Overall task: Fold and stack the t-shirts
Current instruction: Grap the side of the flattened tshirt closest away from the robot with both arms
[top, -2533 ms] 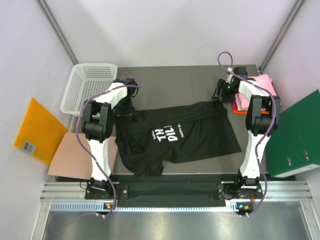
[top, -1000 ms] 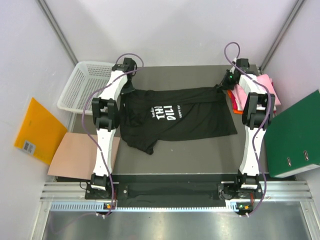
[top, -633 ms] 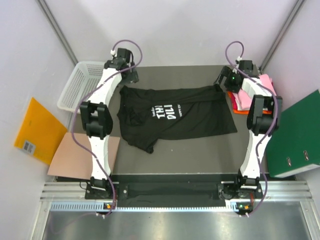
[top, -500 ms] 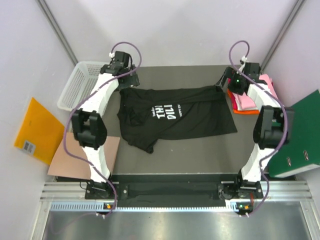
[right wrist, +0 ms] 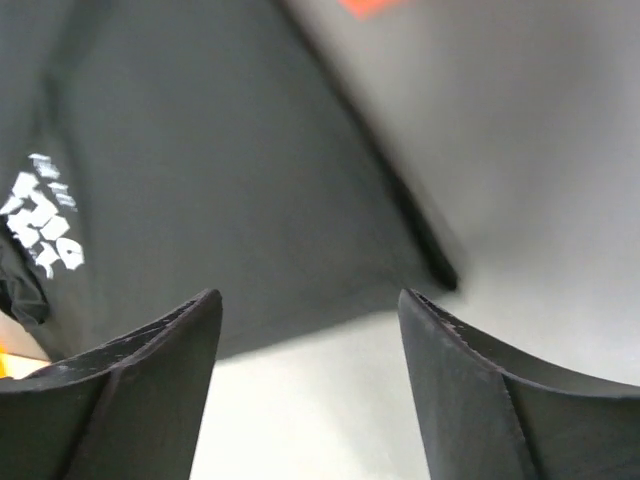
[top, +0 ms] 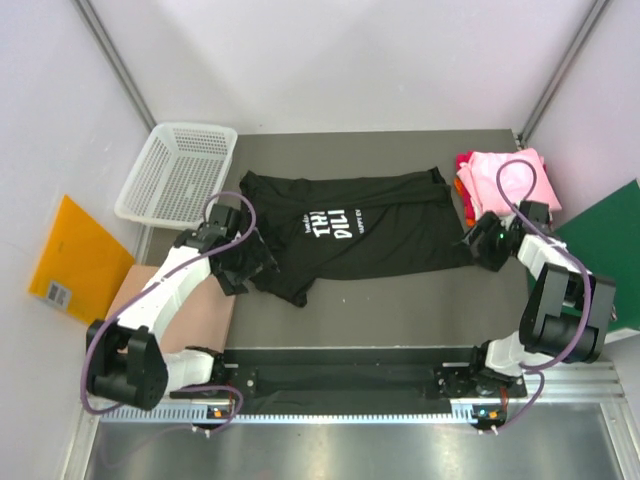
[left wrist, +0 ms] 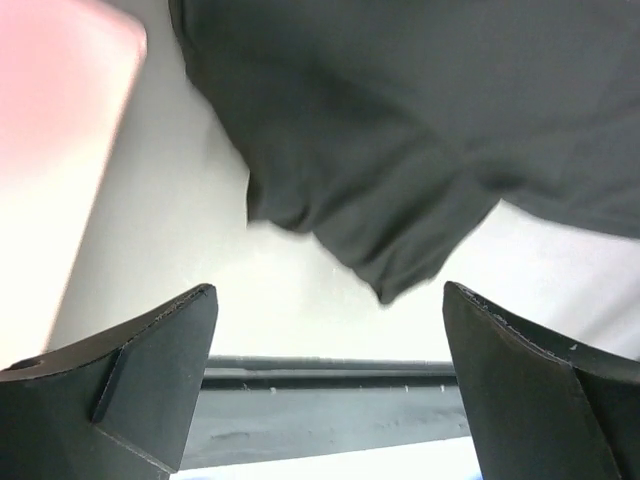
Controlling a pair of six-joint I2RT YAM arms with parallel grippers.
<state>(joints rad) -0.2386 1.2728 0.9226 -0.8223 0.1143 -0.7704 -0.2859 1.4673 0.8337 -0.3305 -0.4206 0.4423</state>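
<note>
The black t-shirt (top: 355,235) with white lettering lies spread on the dark table, its top edge along the back and a sleeve hanging toward the front left. My left gripper (top: 245,268) is open and empty beside that sleeve (left wrist: 385,235). My right gripper (top: 480,245) is open and empty at the shirt's right edge (right wrist: 250,190), near its front right corner. A stack of folded pink, orange and red t-shirts (top: 495,175) sits at the back right; an orange corner (right wrist: 365,6) shows in the right wrist view.
A white mesh basket (top: 178,172) stands at the back left. A green folder (top: 600,260) lies to the right. A yellow envelope (top: 75,262) and a pink-brown board (top: 160,310) lie off the table's left side. The table's front rail (left wrist: 330,365) runs below the left gripper.
Both grippers let go of the shirt's back corners and drew toward the front: the left down to the sleeve, the right down to the shirt's right edge. The shirt lies still.
</note>
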